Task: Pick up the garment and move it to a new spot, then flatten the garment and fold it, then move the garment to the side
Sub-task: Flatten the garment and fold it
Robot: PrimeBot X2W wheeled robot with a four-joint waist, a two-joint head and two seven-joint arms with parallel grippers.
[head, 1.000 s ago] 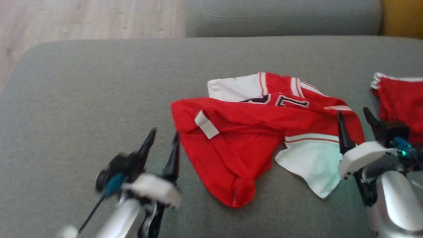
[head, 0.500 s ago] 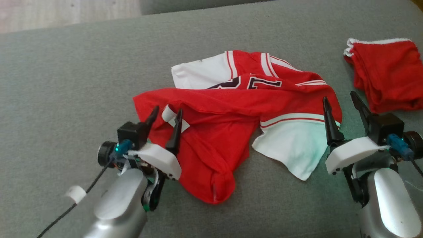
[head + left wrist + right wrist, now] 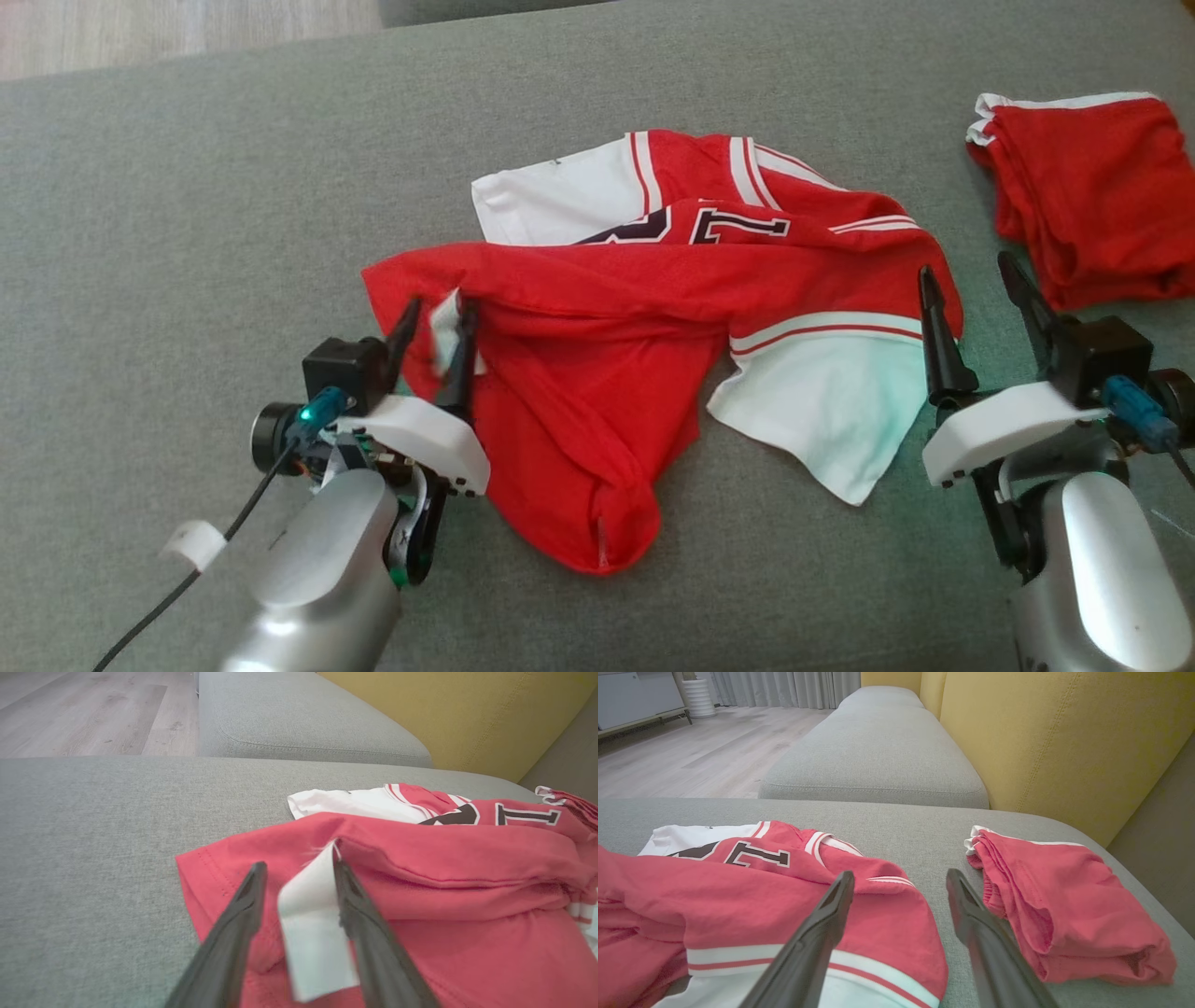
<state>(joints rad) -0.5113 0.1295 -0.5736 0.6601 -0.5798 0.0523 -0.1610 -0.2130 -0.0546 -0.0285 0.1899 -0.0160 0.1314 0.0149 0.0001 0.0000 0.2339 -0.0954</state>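
Note:
The garment, a red and white jersey with dark numbers, lies crumpled in the middle of the grey sofa seat. My left gripper is at its left corner, fingers straddling a white label sewn to the red cloth. In the left wrist view the left gripper is partly narrowed, with a gap still showing between the left finger and the label. My right gripper stands open over the garment's right edge; in the right wrist view the right gripper holds nothing.
A second red piece of clothing lies folded at the right of the seat, close to my right gripper. A yellow backrest rises behind it. Another grey cushion and a wooden floor lie beyond the seat's far edge.
The head camera has tilted down. My left gripper has advanced onto the garment's left corner and its fingers have narrowed around the white label. The right gripper stays open beside the garment.

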